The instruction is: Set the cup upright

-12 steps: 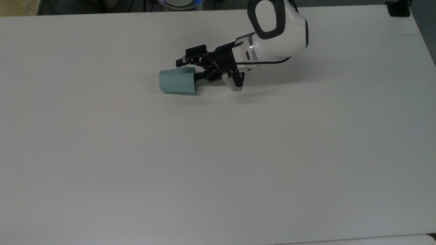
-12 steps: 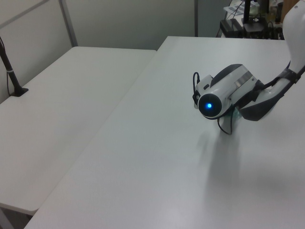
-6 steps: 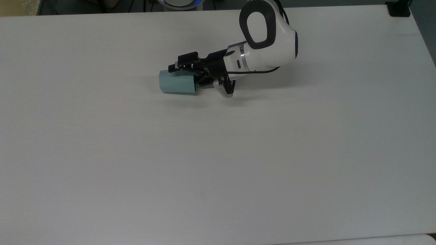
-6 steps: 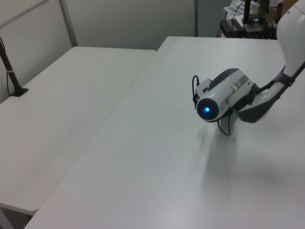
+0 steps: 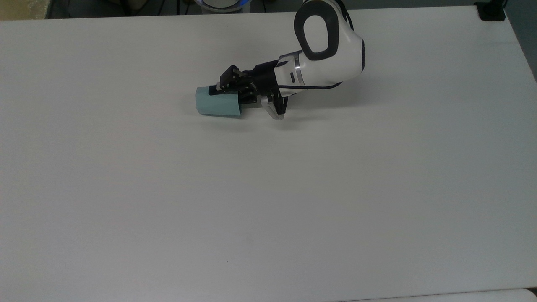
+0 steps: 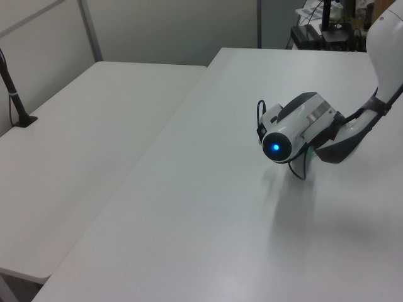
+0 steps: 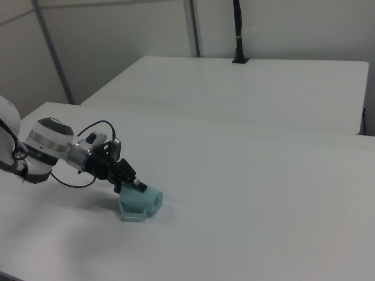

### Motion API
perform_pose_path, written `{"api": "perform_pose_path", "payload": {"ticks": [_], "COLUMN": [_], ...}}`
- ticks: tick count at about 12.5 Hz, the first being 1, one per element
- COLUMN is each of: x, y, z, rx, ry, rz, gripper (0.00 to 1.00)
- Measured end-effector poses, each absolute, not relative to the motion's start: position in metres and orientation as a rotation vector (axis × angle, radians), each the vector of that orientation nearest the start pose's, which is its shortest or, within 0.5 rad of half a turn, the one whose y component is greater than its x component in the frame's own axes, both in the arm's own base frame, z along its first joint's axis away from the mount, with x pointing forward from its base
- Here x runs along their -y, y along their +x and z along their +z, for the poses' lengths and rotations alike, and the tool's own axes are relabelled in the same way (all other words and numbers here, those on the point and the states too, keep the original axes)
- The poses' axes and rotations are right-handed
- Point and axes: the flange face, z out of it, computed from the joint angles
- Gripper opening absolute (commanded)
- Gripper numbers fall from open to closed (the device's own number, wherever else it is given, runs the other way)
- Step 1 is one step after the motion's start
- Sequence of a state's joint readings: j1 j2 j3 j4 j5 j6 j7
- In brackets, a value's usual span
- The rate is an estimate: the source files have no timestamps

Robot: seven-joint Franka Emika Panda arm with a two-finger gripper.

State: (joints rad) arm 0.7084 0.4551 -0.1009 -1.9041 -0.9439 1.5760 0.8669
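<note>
On the white surface (image 5: 268, 188): the cup (image 5: 217, 101) is lying on its side toward the far edge in the top view, nothing else near it.
Cup orientation: its axis is running parallel to the surface, the narrow base pointing to the top view's left and the wide rim facing the arm; in the right view its handle (image 7: 132, 218) is resting against the surface.
Gripper position: the gripper (image 5: 228, 89) is reaching in low from the top view's right, sitting at the rim end, one finger lying over the cup's upper wall.
Gripper state: the fingers are appearing narrow, seemingly pinching the rim wall, though whether they are truly clamping it I cannot tell.
Why this pose: coming in almost level is likely matching the tipped cup, so that rotating the wrist would swing the rim upward.
Task progress: the cup is not yet standing.
</note>
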Motion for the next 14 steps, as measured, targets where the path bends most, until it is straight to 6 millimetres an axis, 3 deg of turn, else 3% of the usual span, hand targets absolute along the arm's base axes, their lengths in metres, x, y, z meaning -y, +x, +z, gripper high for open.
{"api": "perform_pose_path", "payload": {"ticks": [7, 10, 14], "x": [-0.251, -0.255, -0.259], "y": [0.506, 0.509, 0.515], "z": [0.263, 0.273, 0.352], "rx": [-0.18, -0.173, -0.101], "ry": [1.936, 1.987, 2.257], "rz": [0.12, 0.143, 0.135], "gripper": [0.0, 0.0, 0.0]}}
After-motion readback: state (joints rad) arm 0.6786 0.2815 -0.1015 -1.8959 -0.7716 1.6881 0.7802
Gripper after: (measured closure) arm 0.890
